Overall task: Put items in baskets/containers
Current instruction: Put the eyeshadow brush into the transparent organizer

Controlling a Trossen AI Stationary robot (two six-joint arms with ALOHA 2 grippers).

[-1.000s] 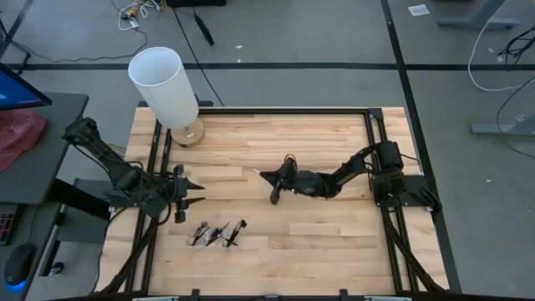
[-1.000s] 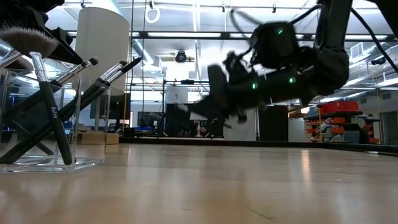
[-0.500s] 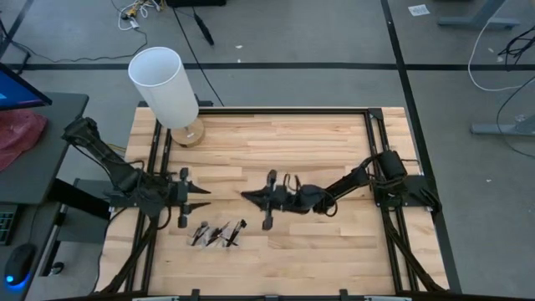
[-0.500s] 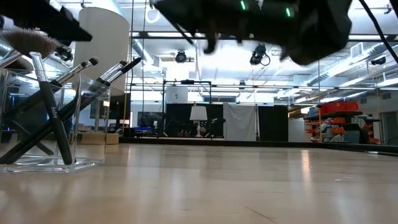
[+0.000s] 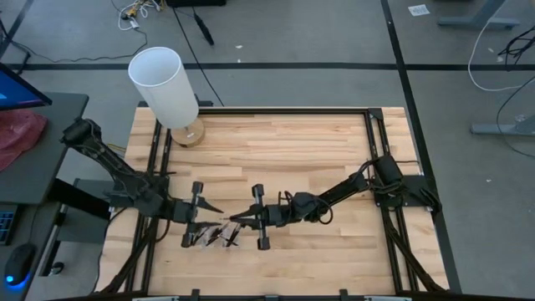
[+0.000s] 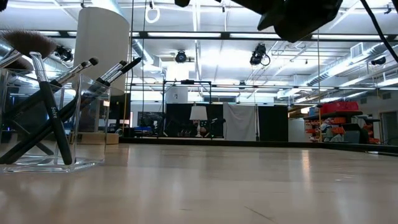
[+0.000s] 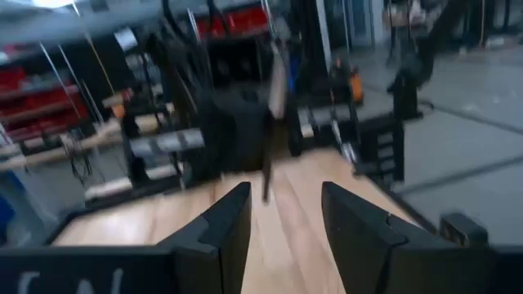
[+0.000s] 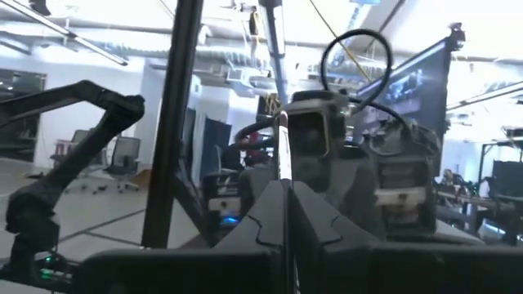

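Note:
Several dark brushes (image 5: 214,235) stand leaning in the clear tray (image 5: 201,240) near the table's near-left edge. In the low view the brushes (image 6: 53,118) rest on their handle ends inside the tray's clear walls (image 6: 87,127). My right gripper (image 5: 240,219) hovers just right of the tray, shut on one slender brush (image 8: 282,151). My left gripper (image 5: 216,208) is open and hangs just beyond the tray's far side, facing the right gripper. The left wrist view shows its spread fingers (image 7: 225,229) and the held brush (image 7: 266,171) ahead. My right gripper pinches a slender brush between its two shut fingers (image 8: 265,208). The stick's pale section (image 8: 282,155) stands out past the fingertips. The brush is lifted clear of the table. Which end the fingers have is hidden by the fingers themselves.
A tall white cylinder (image 5: 165,82) on a round wooden base stands at the table's far-left corner, and shows in the low view as the white cylinder (image 6: 102,56). Black rails (image 5: 374,159) run along the table's sides. Bare wood (image 5: 318,142) lies to the centre and right.
My right gripper has travelled from the table's middle toward the left and near edge, ending beside the tray, still shut on the brush. My left gripper has moved rightward and slightly toward the near edge, closing on the tray. The brushes in the tray stayed put.

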